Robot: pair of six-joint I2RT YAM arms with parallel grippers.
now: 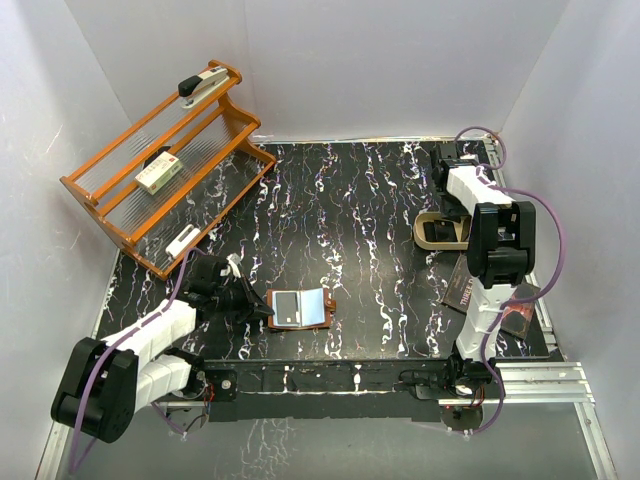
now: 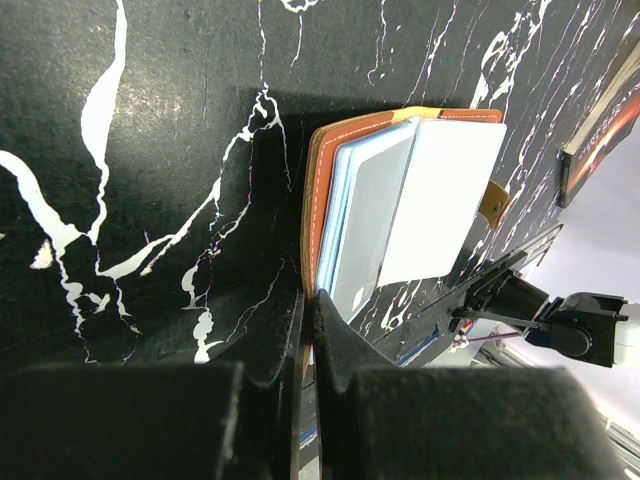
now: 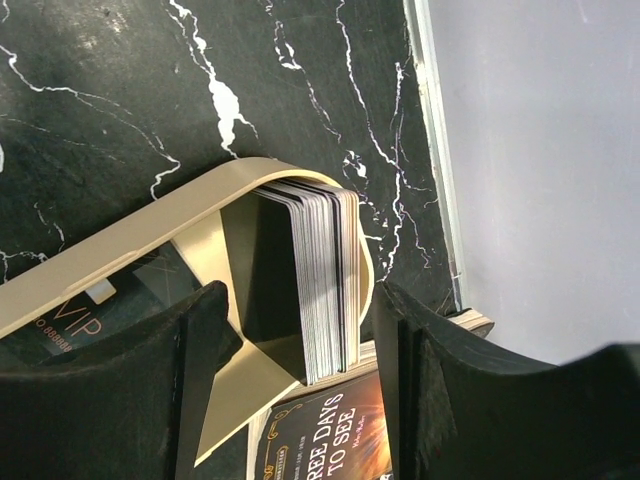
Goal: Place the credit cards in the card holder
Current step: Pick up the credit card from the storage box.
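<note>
The card holder [image 2: 313, 200] lies spread open on the black marbled tabletop [image 1: 380, 200], near its front edge. Its brown leather rim faces up around pale blue and white leaves, and whether those are cards or pockets cannot be told. The little snap tab [image 2: 492, 203] juts from the holder's right side.

The left claw [image 2: 306, 318] sits at the holder's left edge with its fingers pressed together on the leather rim, pinching the holder while it rests flat.

Well to the right of the holder and farther back stands a tan curved stand [image 3: 130, 240]. The credit cards [image 3: 325, 270] are in it, a tight stack set upright on edge with pale edges and a dark face turned outward. The right claw [image 3: 300, 300] hangs over them, spread wide with one finger on either side of the stack; neither finger touches it.

A dark book [image 3: 320, 440] with white lettering lies just nearer than the stand, also right of the holder.

Far back and left of the holder is an orange rack [image 1: 98, 210], carrying a stapler [image 1: 203, 84] on top and a white-and-green box [image 1: 158, 173] lower down.
</note>
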